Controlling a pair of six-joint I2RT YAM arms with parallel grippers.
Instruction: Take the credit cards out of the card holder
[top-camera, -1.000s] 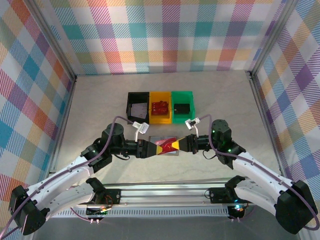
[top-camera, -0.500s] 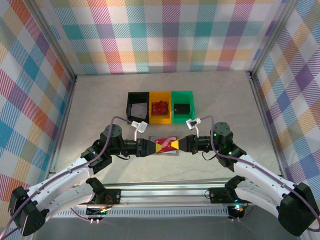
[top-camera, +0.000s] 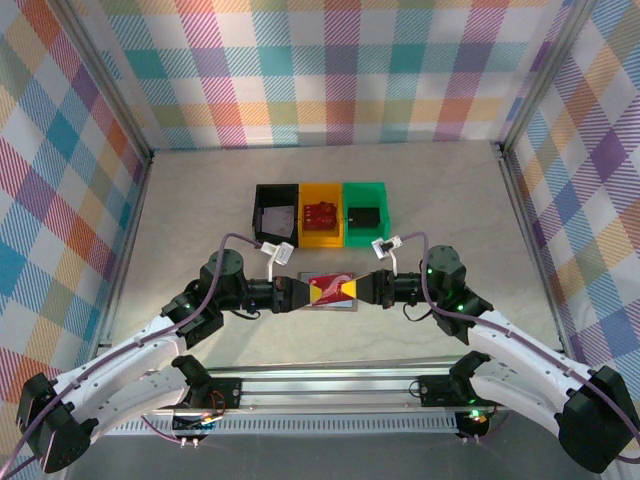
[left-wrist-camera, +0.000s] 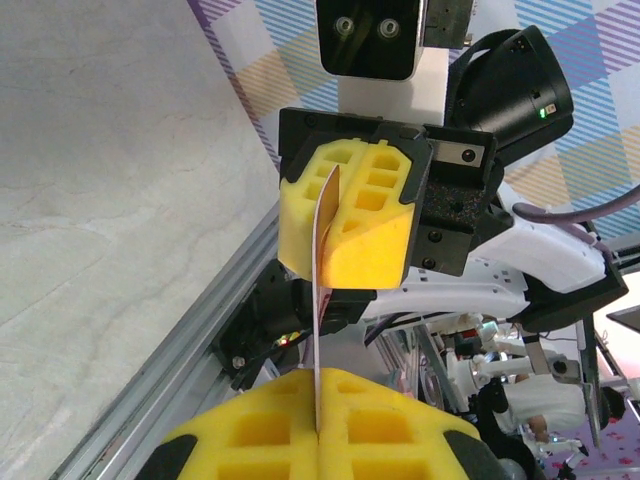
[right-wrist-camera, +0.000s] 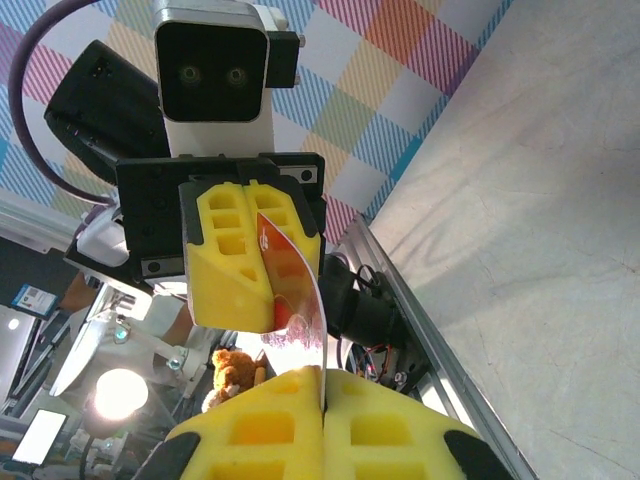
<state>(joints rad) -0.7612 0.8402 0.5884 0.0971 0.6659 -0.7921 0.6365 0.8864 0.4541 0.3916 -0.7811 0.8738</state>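
A red credit card hangs well above the table, held between both grippers. My left gripper is shut on its left end and my right gripper on its right end. The grey card holder lies flat on the table right under the card. In the left wrist view my left gripper pinches the card edge-on, with the right gripper's yellow fingers clamped on the far end. In the right wrist view my right gripper grips the bowed card opposite the left gripper's fingers.
Three bins stand in a row behind the card holder: black, yellow with a red thing inside, green with a dark thing inside. A metal rail runs along the near edge. Checked walls close in the table.
My left gripper has closed its jaws on the left end of the red card. Both grippers and the card have shifted slightly away from the near edge.
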